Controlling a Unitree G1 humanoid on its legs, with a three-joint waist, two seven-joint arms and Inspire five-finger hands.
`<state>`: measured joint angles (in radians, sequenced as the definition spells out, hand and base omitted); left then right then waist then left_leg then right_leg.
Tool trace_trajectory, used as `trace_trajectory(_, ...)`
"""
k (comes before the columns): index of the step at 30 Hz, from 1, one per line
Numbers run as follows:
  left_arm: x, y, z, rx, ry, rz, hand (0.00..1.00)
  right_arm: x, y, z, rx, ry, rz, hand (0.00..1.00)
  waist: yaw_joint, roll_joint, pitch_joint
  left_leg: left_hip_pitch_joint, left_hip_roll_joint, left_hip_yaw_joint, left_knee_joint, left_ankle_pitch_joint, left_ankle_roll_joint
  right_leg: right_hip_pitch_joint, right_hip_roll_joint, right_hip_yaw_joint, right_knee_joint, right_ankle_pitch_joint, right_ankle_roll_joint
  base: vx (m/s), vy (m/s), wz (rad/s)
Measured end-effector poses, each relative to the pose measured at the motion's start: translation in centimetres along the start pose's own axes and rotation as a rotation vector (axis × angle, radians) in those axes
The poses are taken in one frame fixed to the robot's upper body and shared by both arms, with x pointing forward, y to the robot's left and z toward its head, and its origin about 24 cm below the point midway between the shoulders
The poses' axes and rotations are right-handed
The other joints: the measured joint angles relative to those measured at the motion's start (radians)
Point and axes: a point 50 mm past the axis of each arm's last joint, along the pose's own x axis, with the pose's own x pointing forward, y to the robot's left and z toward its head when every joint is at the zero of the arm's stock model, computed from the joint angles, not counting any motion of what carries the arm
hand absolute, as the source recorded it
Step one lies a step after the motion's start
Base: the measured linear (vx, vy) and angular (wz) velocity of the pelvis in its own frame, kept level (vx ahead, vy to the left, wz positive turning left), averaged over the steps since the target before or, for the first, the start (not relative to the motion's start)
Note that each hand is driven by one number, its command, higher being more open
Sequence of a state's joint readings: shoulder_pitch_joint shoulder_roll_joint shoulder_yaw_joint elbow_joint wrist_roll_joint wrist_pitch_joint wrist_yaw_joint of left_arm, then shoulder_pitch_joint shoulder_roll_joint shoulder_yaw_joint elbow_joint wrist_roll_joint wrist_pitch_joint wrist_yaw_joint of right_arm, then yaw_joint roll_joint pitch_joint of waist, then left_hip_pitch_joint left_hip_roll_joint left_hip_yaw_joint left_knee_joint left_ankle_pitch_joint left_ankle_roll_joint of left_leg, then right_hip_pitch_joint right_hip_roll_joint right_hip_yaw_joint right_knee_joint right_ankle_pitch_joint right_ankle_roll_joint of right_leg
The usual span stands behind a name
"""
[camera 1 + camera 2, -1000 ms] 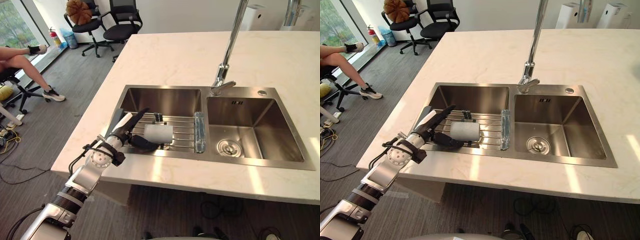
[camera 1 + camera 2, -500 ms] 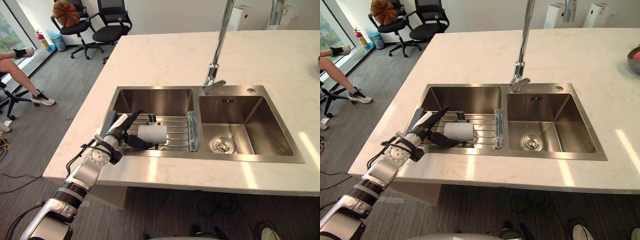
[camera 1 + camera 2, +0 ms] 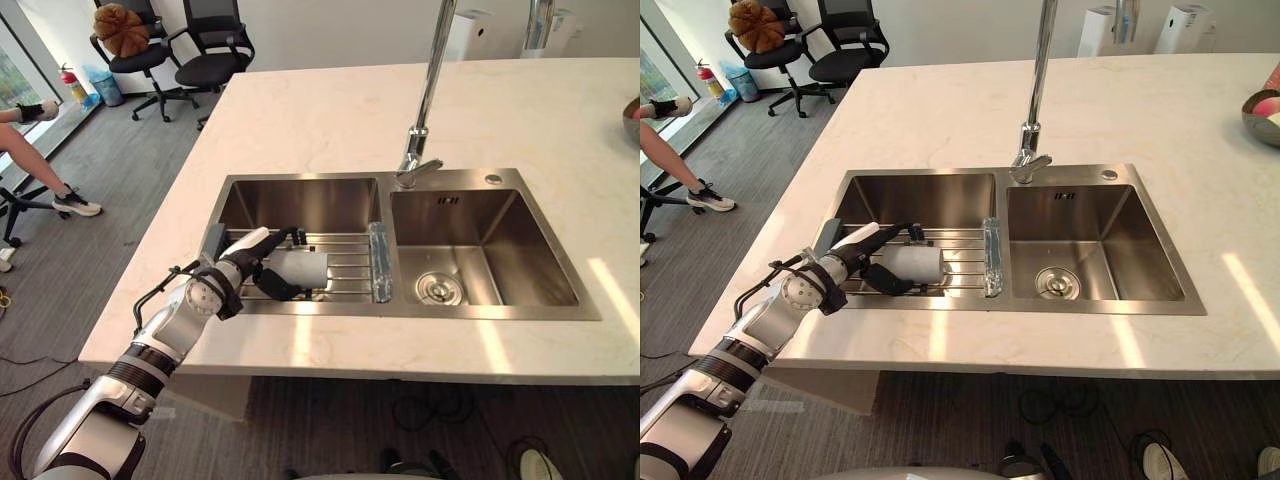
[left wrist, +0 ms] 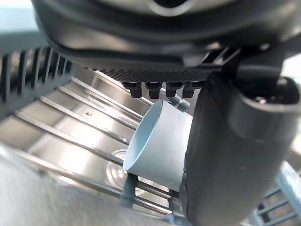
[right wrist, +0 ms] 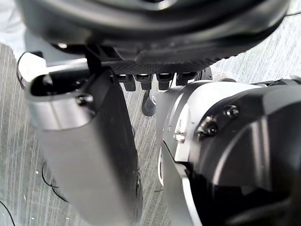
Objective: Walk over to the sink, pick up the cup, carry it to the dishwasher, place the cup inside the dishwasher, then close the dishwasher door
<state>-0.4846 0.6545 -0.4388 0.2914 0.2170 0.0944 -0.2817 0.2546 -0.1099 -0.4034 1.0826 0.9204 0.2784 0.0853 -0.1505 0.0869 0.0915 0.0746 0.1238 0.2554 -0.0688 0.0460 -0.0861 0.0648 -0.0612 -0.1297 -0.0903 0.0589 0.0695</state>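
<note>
Pickup stage: found left hand (image 3: 238, 270) open around cup (image 3: 302, 268) lying sideways on sink (image 3: 480, 312) rack (image 3: 348, 262) near counter's (image 3: 330, 110) front edge, unlifted; judged next to need firm squeeze, straight lift.

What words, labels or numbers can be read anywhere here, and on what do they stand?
None can be read.
The cup, the sink and the counter bear no visible print.
Any label on the distant fire extinguisher is too small to read.
</note>
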Motion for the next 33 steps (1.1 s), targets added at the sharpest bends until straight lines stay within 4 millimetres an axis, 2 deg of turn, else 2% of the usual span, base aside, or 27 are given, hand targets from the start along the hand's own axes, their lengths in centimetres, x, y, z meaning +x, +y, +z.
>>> trace_trajectory(7,0.3,0.6,1.3,0.18,-0.019,-0.08,1.0,0.0,0.0,0.1,0.003,-0.001,-0.004,1.0,-0.011,0.004,0.0,0.003,0.001,0.006,0.0,-0.006,-0.005,-0.001,0.0,0.006,0.0,0.0,0.0,0.0,0.0,-0.02)
trace_trajectory(10,0.3,0.6,1.3,0.246,-0.004,-0.093,1.0,0.0,0.2,0.2,0.017,-0.005,0.009,1.0,-0.027,0.007,0.002,0.003,0.001,0.01,0.0,-0.006,-0.004,-0.003,0.001,0.01,0.0,0.0,0.0,0.0,0.0,-0.05)
trace_trajectory(12,0.5,0.3,1.6,0.358,-0.002,-0.114,1.0,0.0,0.3,0.2,0.024,-0.009,0.007,1.0,-0.032,0.01,0.004,0.003,0.001,0.012,0.0,-0.007,-0.003,-0.004,0.001,0.011,0.0,-0.001,0.0,0.0,0.0,0.0)
trace_trajectory(16,0.7,0.1,2.4,0.465,-0.03,-0.137,1.0,0.0,0.3,0.4,0.017,-0.015,0.007,1.0,-0.036,0.019,0.009,0.003,0.001,0.013,0.0,-0.007,-0.003,-0.005,0.001,0.012,0.0,-0.001,0.001,0.0,0.0,0.0)
trace_trajectory(24,0.8,0.0,2.8,0.545,0.015,-0.182,1.0,0.0,0.6,0.8,-0.015,-0.02,0.005,1.0,-0.058,0.032,0.014,0.008,0.003,0.02,0.0,-0.009,-0.006,-0.003,0.002,0.017,0.0,-0.001,0.001,0.0,0.0,-0.01)
trace_trajectory(25,0.9,-0.1,2.9,0.545,0.022,-0.187,0.0,0.0,0.6,0.8,-0.021,-0.019,0.003,1.0,-0.058,0.032,0.014,0.009,0.003,0.021,0.0,-0.01,-0.007,-0.003,0.002,0.018,0.0,-0.001,0.001,0.0,0.0,0.0)
trace_trajectory(31,1.7,-0.1,3.8,0.571,0.08,-0.228,0.0,0.0,0.6,1.0,-0.039,-0.026,-0.003,1.0,-0.064,0.036,0.018,0.015,0.007,0.031,0.0,-0.015,-0.011,-0.002,0.006,0.026,-0.001,-0.002,0.0,-0.01,-0.004,-0.05)
trace_trajectory(33,2.1,0.0,4.2,0.584,0.087,-0.221,0.0,0.0,0.7,1.2,-0.045,-0.035,-0.003,1.0,-0.071,0.045,0.022,0.019,0.008,0.037,0.0,-0.017,-0.012,-0.002,0.007,0.031,-0.001,-0.002,-0.001,0.01,-0.002,-0.07)
